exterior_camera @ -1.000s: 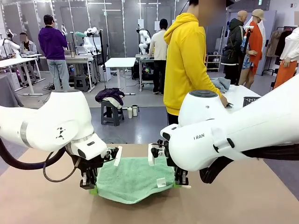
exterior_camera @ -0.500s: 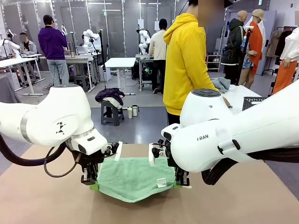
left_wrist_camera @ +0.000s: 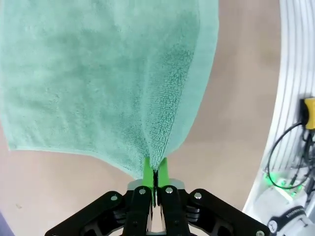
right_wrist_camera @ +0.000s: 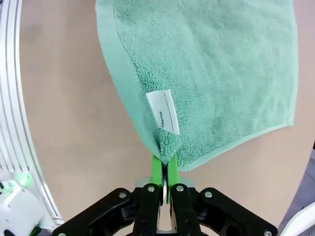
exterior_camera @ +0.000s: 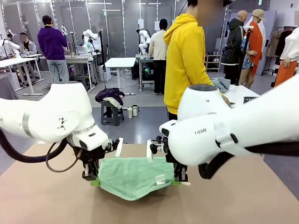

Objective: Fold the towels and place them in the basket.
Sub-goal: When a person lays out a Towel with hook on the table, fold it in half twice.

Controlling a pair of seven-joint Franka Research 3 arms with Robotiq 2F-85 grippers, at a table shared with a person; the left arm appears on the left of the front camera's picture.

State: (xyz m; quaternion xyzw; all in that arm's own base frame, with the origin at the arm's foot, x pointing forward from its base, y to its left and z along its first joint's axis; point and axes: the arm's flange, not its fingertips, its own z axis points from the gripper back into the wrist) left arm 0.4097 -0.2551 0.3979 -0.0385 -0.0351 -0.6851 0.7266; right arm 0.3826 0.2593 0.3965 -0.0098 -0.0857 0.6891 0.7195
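A mint-green towel [exterior_camera: 133, 177] hangs slung between two robot arms low over the tan worktop [exterior_camera: 243, 200], its middle sagging toward the surface. The left tool [left_wrist_camera: 155, 181] is clamped tight on one corner and the right tool [right_wrist_camera: 165, 173] is pinched on the corner beside the white tag [right_wrist_camera: 164, 118]. Each grip takes only a sliver of cloth — uneven travel of the arms could likely tug a corner free or skew the fold.

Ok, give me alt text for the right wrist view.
The right pincer is shut on a corner of a mint-green towel, with the tan table behind it. A white tag reading "Name" sits near that corner.
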